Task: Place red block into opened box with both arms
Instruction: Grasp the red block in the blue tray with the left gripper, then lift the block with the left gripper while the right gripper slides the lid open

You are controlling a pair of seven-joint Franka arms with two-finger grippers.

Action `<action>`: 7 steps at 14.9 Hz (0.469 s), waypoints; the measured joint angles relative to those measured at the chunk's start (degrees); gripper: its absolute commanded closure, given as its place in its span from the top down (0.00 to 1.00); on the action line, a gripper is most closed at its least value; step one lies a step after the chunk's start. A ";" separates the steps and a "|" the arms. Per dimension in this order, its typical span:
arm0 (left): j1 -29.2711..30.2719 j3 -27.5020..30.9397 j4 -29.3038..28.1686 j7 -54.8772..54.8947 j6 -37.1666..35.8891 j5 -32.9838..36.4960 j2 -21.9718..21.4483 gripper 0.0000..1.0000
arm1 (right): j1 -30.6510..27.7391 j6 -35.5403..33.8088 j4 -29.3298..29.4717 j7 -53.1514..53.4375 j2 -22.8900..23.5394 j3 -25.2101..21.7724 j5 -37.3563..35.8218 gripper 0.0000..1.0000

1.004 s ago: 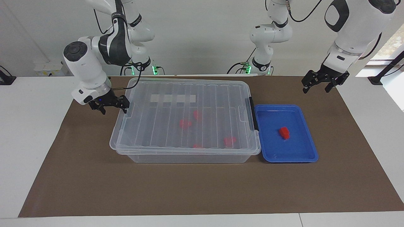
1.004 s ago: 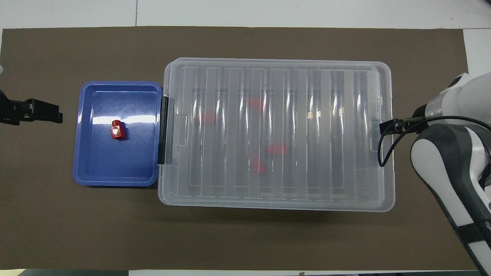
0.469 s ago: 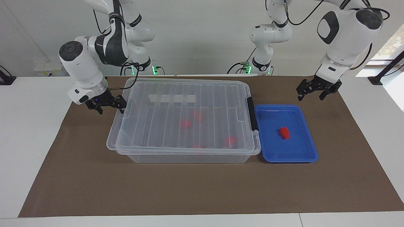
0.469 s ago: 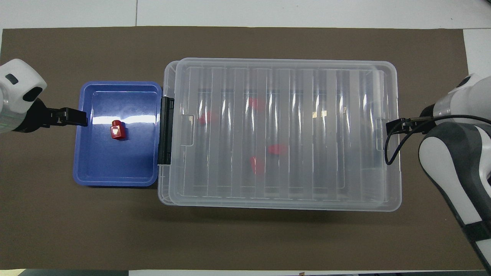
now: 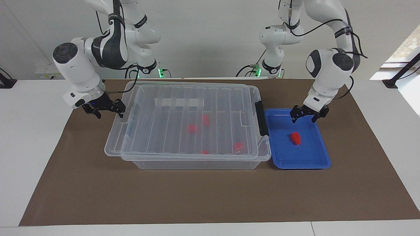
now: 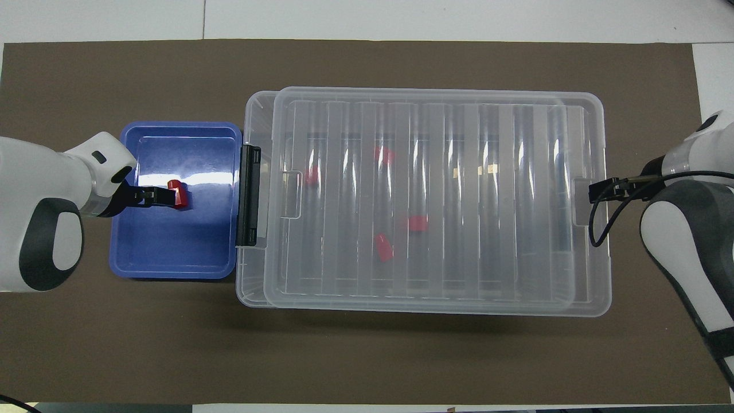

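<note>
Two white robot arms work over a brown mat (image 5: 210,193) on the bench, where the box (image 5: 193,162), a large clear bin, sits with its ribbed lid (image 5: 183,121) pushed off-centre toward the right arm's end, leaving a strip of the bin uncovered beside the black latch (image 5: 260,118). The right gripper (image 5: 104,110) is at the lid's overhanging short edge, its fingers spread; whether they actually touch the edge cannot be told from here. The left gripper (image 5: 305,114) hangs with fingers apart and holding nothing over the blue tray (image 5: 315,162), which lies just beside the latch end of the box. The red block (image 5: 295,138) rests on the tray floor, below the left gripper and clear of it in the facing view; from overhead the gripper's tip overlaps the block's edge (image 6: 179,193). Several alike red pieces (image 5: 191,128) show through the lid, lying on the bottom of the box.
</note>
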 measured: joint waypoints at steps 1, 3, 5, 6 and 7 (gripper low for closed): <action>-0.15 0.00 -0.98 -0.14 2.62 0.00 1.24 1.00 | -0.28 0.01 0.00 -0.26 0.00 -0.01 0.00 1.00; -0.35 -0.03 -2.48 -0.90 8.02 0.00 3.94 1.00 | -0.63 0.23 0.00 -0.67 0.00 -0.01 0.00 1.00; -0.37 -0.05 -3.97 -1.50 11.77 0.00 5.84 1.00 | -1.01 0.52 -0.02 -1.10 0.00 -0.01 0.00 1.00; -0.37 -0.05 -4.63 -1.62 13.18 0.00 6.33 1.00 | -1.25 0.62 -0.02 -1.50 0.00 -0.01 0.00 1.00; -0.37 -0.05 -5.08 -1.67 14.14 0.00 6.62 1.00 | -1.50 0.67 -0.02 -1.77 0.00 -0.01 0.00 1.00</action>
